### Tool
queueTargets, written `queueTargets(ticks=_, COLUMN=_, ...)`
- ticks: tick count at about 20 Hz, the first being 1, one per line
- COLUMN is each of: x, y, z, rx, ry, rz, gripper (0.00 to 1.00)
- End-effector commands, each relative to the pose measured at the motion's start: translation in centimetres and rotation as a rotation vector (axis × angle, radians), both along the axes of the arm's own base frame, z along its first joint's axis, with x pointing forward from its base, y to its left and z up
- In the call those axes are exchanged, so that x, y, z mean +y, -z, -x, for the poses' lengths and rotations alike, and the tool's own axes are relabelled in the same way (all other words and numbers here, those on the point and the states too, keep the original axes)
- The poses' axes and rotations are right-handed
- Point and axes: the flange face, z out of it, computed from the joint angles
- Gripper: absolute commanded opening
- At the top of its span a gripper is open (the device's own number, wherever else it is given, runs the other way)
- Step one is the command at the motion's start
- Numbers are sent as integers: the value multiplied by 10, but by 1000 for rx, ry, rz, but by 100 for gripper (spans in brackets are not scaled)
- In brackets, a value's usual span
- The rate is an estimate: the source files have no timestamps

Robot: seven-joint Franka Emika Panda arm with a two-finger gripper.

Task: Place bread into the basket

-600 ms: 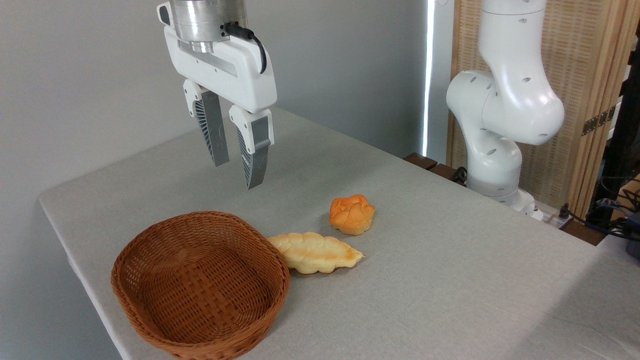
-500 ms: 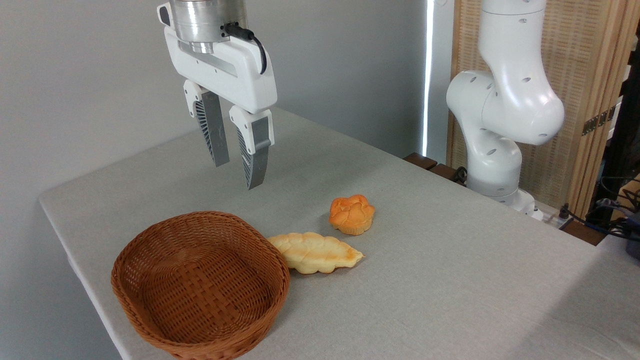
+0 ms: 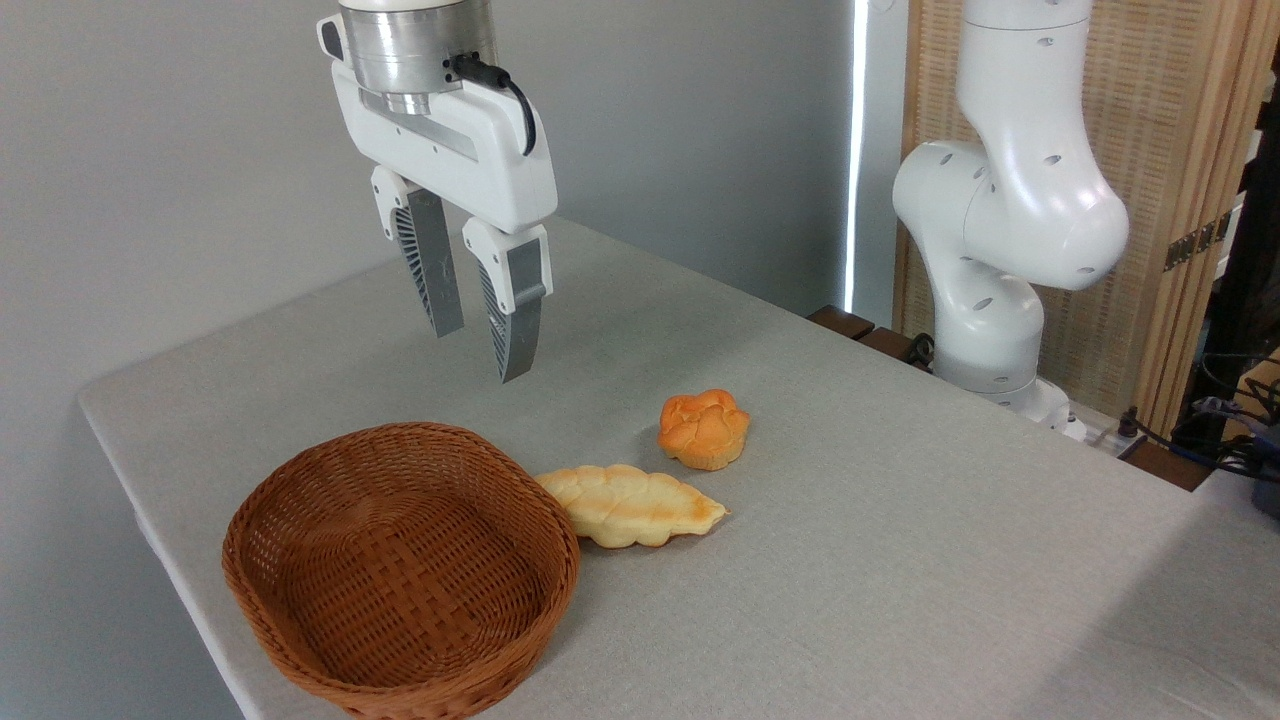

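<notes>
While gripper (image 3: pixel 482 350) hangs in the air, jaws parted, nothing held: bun (image 3: pixel 704 428) on table (image 3: pixel 900 560), outside basket (image 3: pixel 400 575).
Grey cloth-covered table, plain grey wall behind, slatted wooden screen (image 3: pixel 1180 150) at right, white arm base (image 3: pixel 1000 240) at far table edge, cables (image 3: pixel 1220 440) at right edge. Bun small, round, orange-golden, lobed flower-like top, sitting upright near table middle, right of and below gripper, well apart from it. Just beside bun, toward front-left: flat bread (image 3: pixel 632 505), pale yellow, leaf-shaped, left end touching or nearly touching basket rim. Basket oval, brown wicker, low sides, near front-left table corner, nothing inside. Gripper fingers pointing down, above table behind basket.
</notes>
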Motion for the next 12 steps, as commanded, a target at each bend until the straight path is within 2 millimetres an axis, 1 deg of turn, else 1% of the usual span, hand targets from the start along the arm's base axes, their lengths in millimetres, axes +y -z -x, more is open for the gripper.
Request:
queueTargets(ticks=1, x=1, y=1, z=8, rx=37, ry=3, rz=-3, gripper=100)
queueTargets(ticks=8, x=-2, y=0, z=11, rx=47, ry=11, rz=-3, gripper=100)
queueTargets(ticks=9, x=-8, y=1, z=12, rx=48, ry=23, rz=-5, gripper=100)
queueTargets(ticks=10, x=-12, y=0, z=17, rx=48, ry=32, rz=-5, gripper=100)
queueTargets(ticks=12, x=-11, y=6, z=26, rx=52, ry=36, rz=-6, gripper=100)
